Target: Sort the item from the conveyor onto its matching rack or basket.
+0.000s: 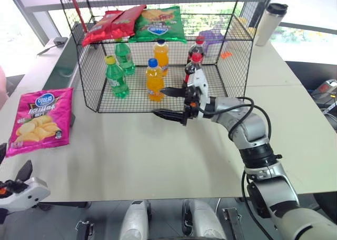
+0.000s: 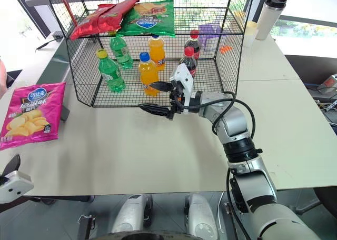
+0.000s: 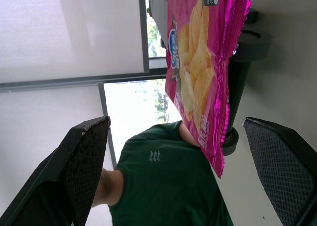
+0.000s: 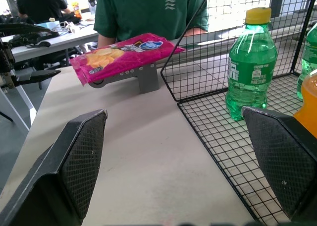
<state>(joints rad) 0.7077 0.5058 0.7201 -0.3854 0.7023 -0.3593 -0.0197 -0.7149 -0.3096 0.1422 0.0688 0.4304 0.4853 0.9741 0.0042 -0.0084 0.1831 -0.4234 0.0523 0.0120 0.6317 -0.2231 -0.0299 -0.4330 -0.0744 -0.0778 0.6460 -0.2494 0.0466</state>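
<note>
The item, a flat magenta-pink chip bag (image 1: 39,121), lies at the near end of the conveyor (image 1: 66,61), overhanging its grey roller bracket (image 4: 133,77) at the table's left side. The black wire rack (image 1: 89,77) stands at the back centre, with red bags and a green bag on its top shelf. My right gripper (image 1: 159,102) hangs open and level just in front of the rack's open front, pointing left toward the bag with nothing between its fingers. My left gripper (image 1: 11,163) is low at the near left, open and empty, with the bag (image 3: 198,72) ahead of it.
Green (image 1: 116,77), orange (image 1: 154,80) and cola (image 1: 194,66) bottles stand inside the rack. A white tumbler (image 1: 270,23) is at the table's back right. A person in a green shirt (image 4: 148,10) stands beyond the conveyor's end. Bare table lies between the bag and my right gripper.
</note>
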